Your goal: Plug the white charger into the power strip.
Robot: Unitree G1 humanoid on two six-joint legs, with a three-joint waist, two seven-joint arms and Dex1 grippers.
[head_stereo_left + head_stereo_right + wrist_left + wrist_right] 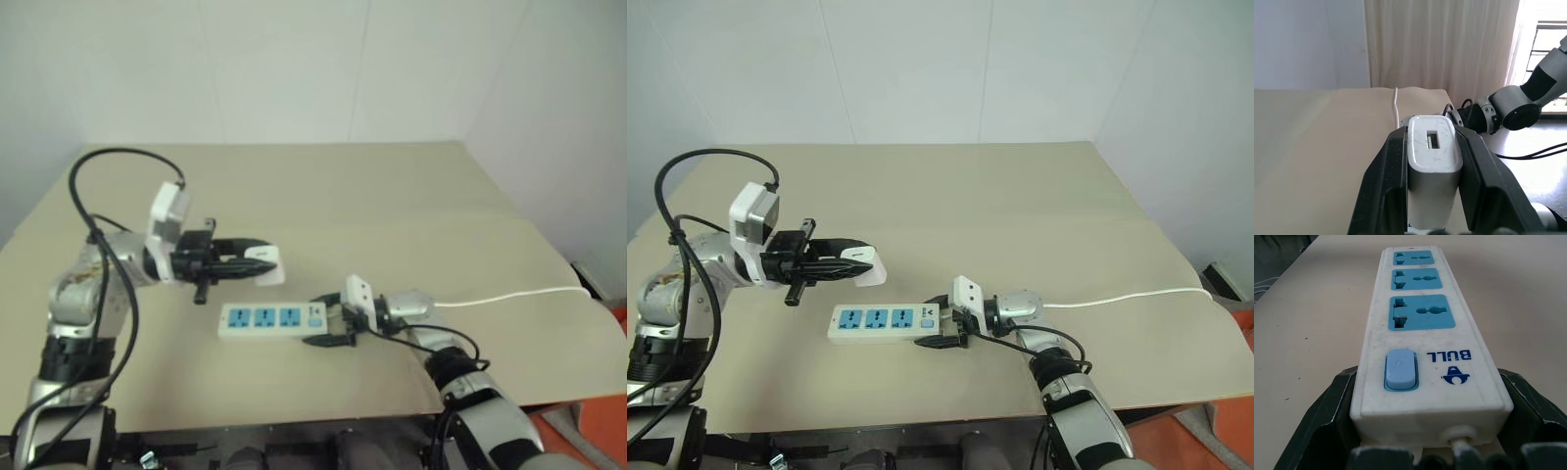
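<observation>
My left gripper is shut on the white charger, a small white block clamped between the two black fingers. It points level towards the right and hovers above the table, just behind the power strip. In the left wrist view the white charger shows a slot in its end face. The power strip lies flat with three blue sockets facing up. My right gripper is shut on the strip's switch end, with its fingers pressed against both sides near the blue switch.
The strip's thin white cord runs right across the beige table to its right edge. A black cable loops above my left arm. A white wall stands behind the table, and open tabletop lies beyond the strip.
</observation>
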